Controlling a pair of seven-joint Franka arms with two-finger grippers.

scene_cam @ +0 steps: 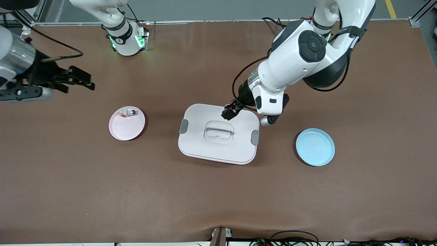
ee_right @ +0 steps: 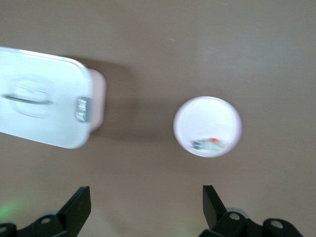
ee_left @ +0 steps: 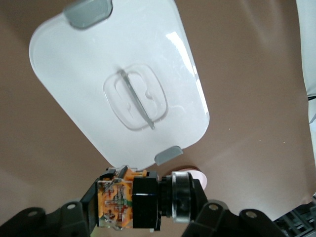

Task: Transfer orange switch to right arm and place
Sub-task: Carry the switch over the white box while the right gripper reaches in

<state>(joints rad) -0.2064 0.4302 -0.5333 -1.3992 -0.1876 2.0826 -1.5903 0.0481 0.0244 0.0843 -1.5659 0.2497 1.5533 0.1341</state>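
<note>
My left gripper [scene_cam: 230, 112] is shut on the orange switch [ee_left: 129, 204], a black cylinder with an orange body, and holds it crosswise between the fingers [ee_left: 83, 211]. It hangs over the edge of the white lidded box [scene_cam: 218, 134]. The box lid also shows in the left wrist view [ee_left: 89, 59]. My right gripper [scene_cam: 89, 81] is open and empty, up over bare table at the right arm's end. In the right wrist view its fingers [ee_right: 79, 205] stand wide apart.
A pink plate [scene_cam: 127, 128] beside the box holds a white-and-clear switch [scene_cam: 129, 112]; both show in the right wrist view, the plate [ee_right: 207, 116] and the switch [ee_right: 206, 144]. A blue plate [scene_cam: 315, 147] lies toward the left arm's end.
</note>
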